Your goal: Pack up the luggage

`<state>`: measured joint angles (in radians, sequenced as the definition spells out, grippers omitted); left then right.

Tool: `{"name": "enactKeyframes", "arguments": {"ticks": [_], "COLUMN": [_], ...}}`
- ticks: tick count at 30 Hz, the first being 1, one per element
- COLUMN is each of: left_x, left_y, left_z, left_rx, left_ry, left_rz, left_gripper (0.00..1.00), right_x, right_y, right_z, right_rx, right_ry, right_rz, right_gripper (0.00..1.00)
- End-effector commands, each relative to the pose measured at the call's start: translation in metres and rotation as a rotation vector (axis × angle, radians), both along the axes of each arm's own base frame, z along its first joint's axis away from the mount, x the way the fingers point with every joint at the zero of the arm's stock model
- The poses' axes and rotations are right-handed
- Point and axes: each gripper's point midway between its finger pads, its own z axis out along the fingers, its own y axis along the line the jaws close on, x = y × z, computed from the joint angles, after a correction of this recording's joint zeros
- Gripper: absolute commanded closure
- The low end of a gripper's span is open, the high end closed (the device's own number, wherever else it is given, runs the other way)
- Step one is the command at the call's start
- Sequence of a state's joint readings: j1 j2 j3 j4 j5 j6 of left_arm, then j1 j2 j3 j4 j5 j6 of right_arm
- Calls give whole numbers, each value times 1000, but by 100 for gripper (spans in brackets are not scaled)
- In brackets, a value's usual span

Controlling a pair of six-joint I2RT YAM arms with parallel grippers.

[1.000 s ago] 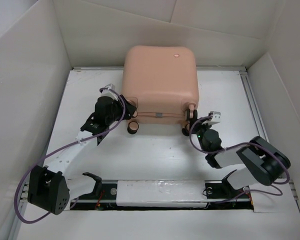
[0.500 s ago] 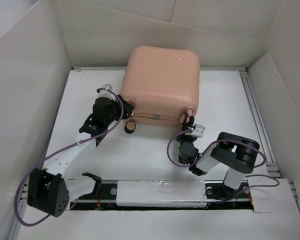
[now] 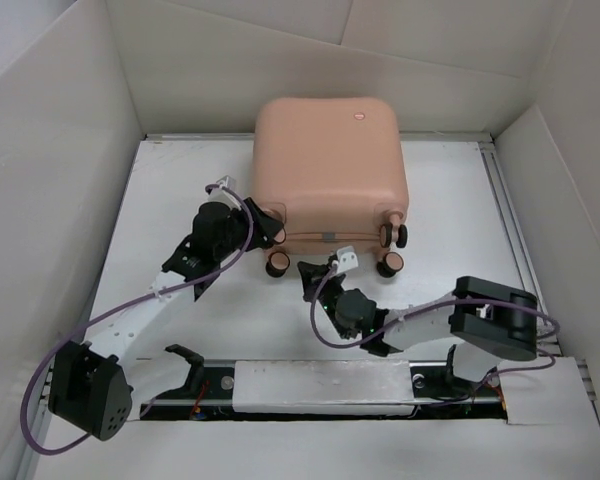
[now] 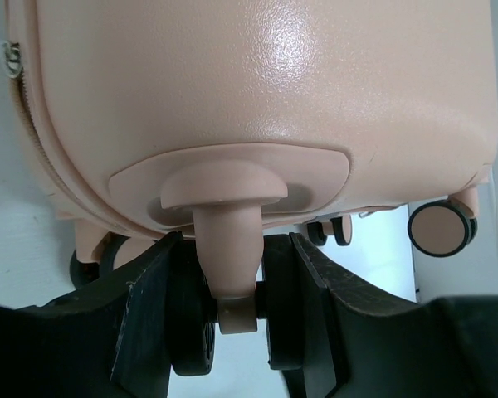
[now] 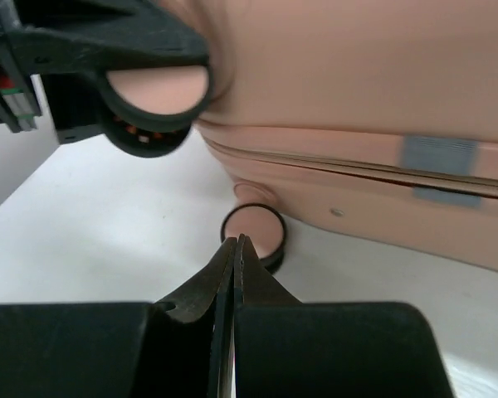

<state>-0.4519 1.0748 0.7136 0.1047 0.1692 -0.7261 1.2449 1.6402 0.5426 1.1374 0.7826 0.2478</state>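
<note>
Clamping a wheel (image 4: 236,317) of closed luggage (image 3: 330,165) with left gripper (image 4: 234,249).
Pinched tight on nothing at right gripper (image 5: 236,245), just short of second wheel (image 5: 255,235); upper centre of top view, contents unseen.

Here we are in a robotics lab test cell. A flat white tabletop (image 3: 450,210) sits boxed in by plain white board walls (image 3: 50,150), and a slim metal track (image 3: 510,235) runs down its right side. A black-and-white left arm (image 3: 130,320) and right arm (image 3: 425,325) stand on a long base rail (image 3: 320,383), trailing loose purple cables (image 3: 28,410). One staged prop is on the table: a peach-pink hard-shell suitcase (image 3: 330,160).
</note>
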Motion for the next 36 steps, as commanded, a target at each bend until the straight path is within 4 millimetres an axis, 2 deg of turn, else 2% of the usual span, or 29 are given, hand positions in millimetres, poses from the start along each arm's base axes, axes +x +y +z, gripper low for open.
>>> {"name": "enactKeyframes", "arguments": {"ticks": [1, 2, 3, 4, 5, 6, 7, 8, 12, 14, 15, 16, 18, 23, 25, 26, 30, 34, 36], "left_x": [-10, -11, -10, -10, -12, -12, -11, -11, -13, -11, -12, -14, -13, -15, -18, -21, -23, -26, -20], "left_y": [-9, -4, -1, -1, 0, 0, -1, -1, 4, 9, 12, 14, 18, 19, 19, 18, 18, 17, 24], "left_z": [84, 87, 90, 90, 91, 86, 84, 81, 76, 75, 79, 80, 79, 86, 93, 96, 99, 105, 105], "left_rx": [-59, -46, -46, -46, -50, -46, -61, -62, -66, -58, -52, -55, -57, -70, -75, -82, -79, -90, -80], "left_ry": [-260, -272, -282, -282, -291, -283, -287, -289, -290, -293, -313, -319, -337, -386, -411, -420, -436, -453, -455], "left_rz": [-86, -65, -48, -48, -47, -48, -44, -44, -19, 10, 20, 20, 47, 47, 34, 22, 9, 1, 54], "left_gripper": [100, 100, 100, 100, 100, 100, 100, 100, 100, 100, 100, 100, 100, 100, 100, 100, 100, 100, 100], "right_x": [-6, -9, -9, -6, -10, -9, 3, 2, 32, 48, 45, 49, 56, 68, 66, 64, 52, 38, 33], "right_y": [-26, -43, -73, -74, -100, -111, -132, -137, -142, -158, -163, -168, -185, -193, -193, -193, -194, -200, -204], "right_z": [-12, -10, -24, -23, -41, -44, -48, -54, -46, -42, -46, -34, -34, -27, -25, -18, -22, -30, -31], "right_rx": [-6, 23, 81, 123, 140, 200, 212, 213, 150, 168, 170, 219, 247, 259, 227, 235, 211, 234, 255], "right_ry": [70, 87, 129, 148, 163, 182, 176, 185, 155, 134, 138, 98, 83, 24, -7, -41, -56, -21, -10], "right_rz": [-55, -81, -125, -130, -152, -161, -215, -186, -188, -237, -207, -200, -207, -187, -154, -142, -122, -181, -237], "right_gripper": [100, 100, 100, 100, 99, 95, 92, 89, 67, 60, 57, 55, 52, 50, 50, 50, 50, 50, 50]}}
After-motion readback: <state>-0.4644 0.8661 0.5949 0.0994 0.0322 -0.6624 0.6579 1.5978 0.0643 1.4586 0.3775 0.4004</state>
